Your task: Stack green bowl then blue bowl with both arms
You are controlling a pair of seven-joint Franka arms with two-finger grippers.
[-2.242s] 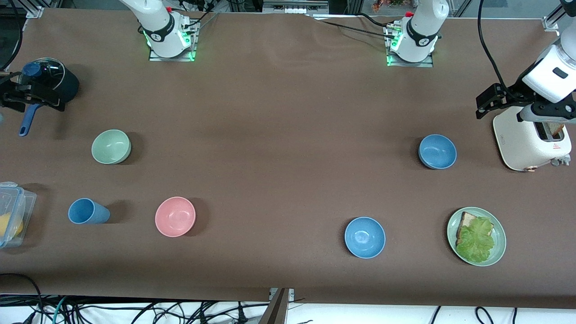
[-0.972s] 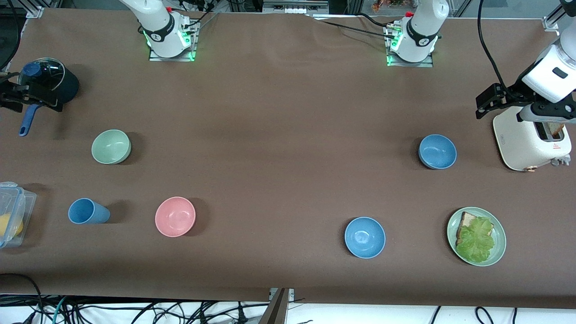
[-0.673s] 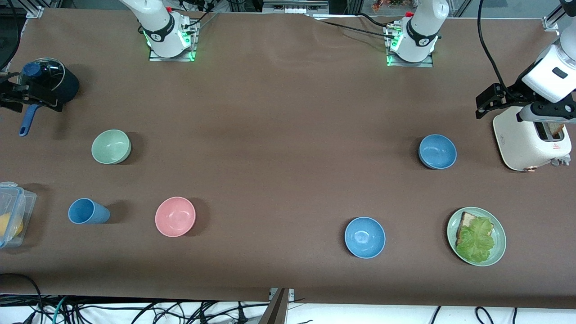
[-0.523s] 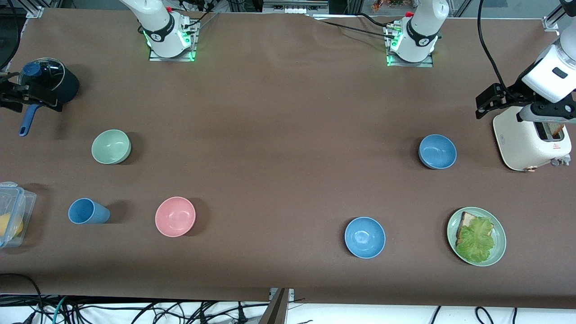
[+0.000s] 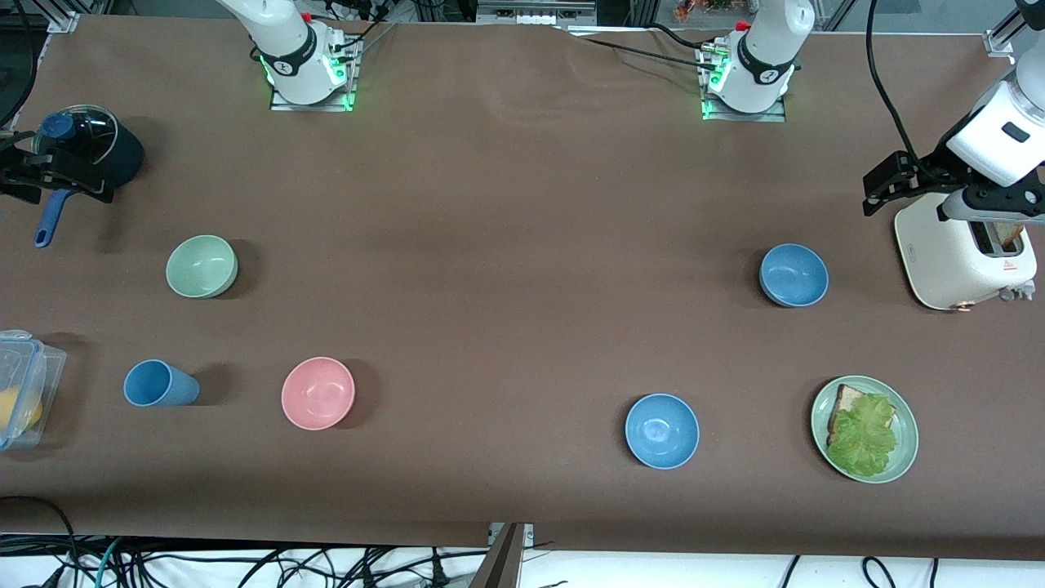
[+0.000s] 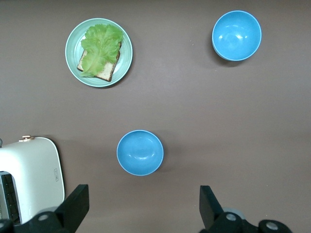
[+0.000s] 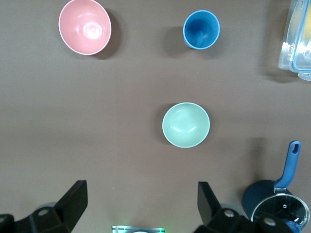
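Both my arms hang high with nothing picked up yet, so the step in hand is the first reach. My right gripper (image 7: 141,208) has its fingers spread wide and empty, over the dark lidded saucepan (image 5: 90,151) at the right arm's end of the table. My left gripper (image 6: 143,213) is just as wide and empty, over the white toaster (image 5: 963,253) at the left arm's end.

The small pale mint-green bowl (image 7: 186,124) sits upright on the brown table (image 5: 506,245), near my right gripper. It is well apart from the pink bowl (image 5: 317,393) and the blue cup (image 5: 159,384), which are nearer the front camera.

To do this well, I'd come straight down and set one finger inside the rim and one outside.

The medium-blue bowl (image 6: 140,152) farther from the front camera lies closest to my left gripper. Its twin (image 6: 236,35) lies nearer that camera.
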